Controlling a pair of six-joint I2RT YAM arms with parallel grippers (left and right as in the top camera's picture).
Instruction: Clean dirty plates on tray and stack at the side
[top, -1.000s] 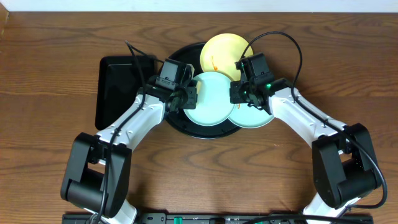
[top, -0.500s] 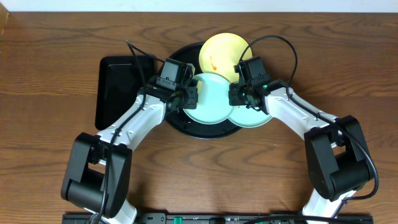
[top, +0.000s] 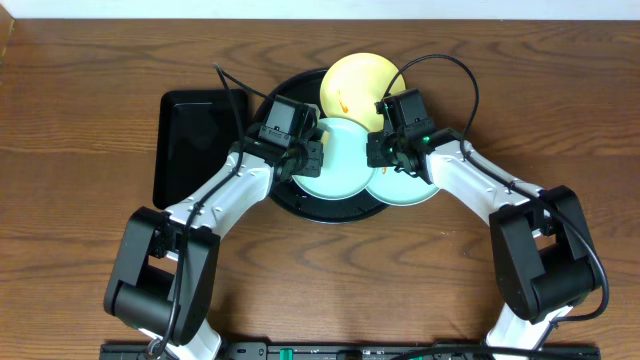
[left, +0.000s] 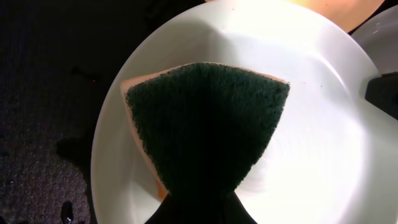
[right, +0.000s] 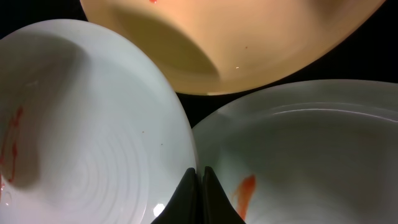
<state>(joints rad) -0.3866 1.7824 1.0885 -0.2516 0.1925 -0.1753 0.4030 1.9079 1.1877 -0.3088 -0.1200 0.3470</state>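
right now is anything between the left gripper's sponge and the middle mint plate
Nothing visible stands between them. The left gripper holds the sponge directly over the middle mint plate, scouring side facing the wrist camera. Whether it presses on the plate cannot be told.

Plain large round glossy black tray (top: 300, 205). Orange smears on far pale yellow round plastic plate (top: 358, 82). Red streaks on centre pale mint-green round plastic plate (top: 345, 165) and right pale mint-green round plastic plate (top: 412, 190). Dark green face, orange backing on wedge-shaped sponge (left: 208, 118)

Left tool (top: 311, 158) holds its sponge (left: 205, 118) over the middle plate (top: 346, 166)
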